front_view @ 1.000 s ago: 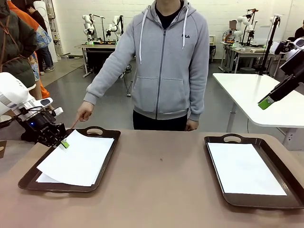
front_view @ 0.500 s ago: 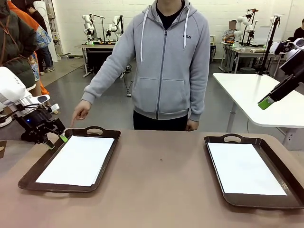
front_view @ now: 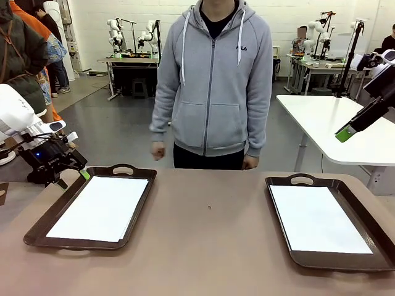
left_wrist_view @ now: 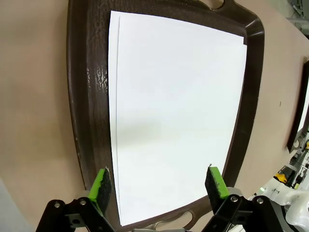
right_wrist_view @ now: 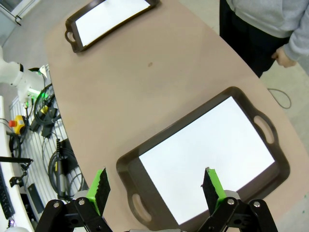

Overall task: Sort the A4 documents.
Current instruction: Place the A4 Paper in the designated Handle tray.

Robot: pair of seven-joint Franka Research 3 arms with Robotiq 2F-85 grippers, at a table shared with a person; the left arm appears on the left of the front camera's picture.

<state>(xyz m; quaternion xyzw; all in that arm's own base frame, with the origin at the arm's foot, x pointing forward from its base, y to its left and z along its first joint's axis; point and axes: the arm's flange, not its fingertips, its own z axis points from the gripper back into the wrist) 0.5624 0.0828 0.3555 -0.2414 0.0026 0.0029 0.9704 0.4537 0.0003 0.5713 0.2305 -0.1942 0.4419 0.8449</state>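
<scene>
Two A4 documents (front_view: pixel 100 208) lie stacked flat on the left dark brown tray (front_view: pixel 141 203), their edges slightly offset. My left gripper (front_view: pixel 73 179) hovers open just off that tray's far left corner, holding nothing. In the left wrist view the A4 documents (left_wrist_view: pixel 176 121) lie below the gripper (left_wrist_view: pixel 159 183), whose green pads (left_wrist_view: pixel 101 186) stand wide apart. Another A4 document (front_view: pixel 318 219) lies on the right tray (front_view: pixel 352 200). My right gripper (front_view: pixel 347 131) hangs high at the right, open and empty. It looks down on that A4 document (right_wrist_view: pixel 207 157), with the gripper (right_wrist_view: pixel 157 188) well above it.
A person in a grey hoodie stands at the far edge, one hand (front_view: pixel 158 150) hanging near the table and the other hand (front_view: pixel 249 163) at the side. Bare brown tabletop (front_view: pixel 210 234) lies between the trays. A white table (front_view: pixel 333 123) stands behind at the right.
My left gripper opened and let go of the top sheet, which settled flat on the left tray. The gripper drew back to the left. The person's pointing hand pulled away.
</scene>
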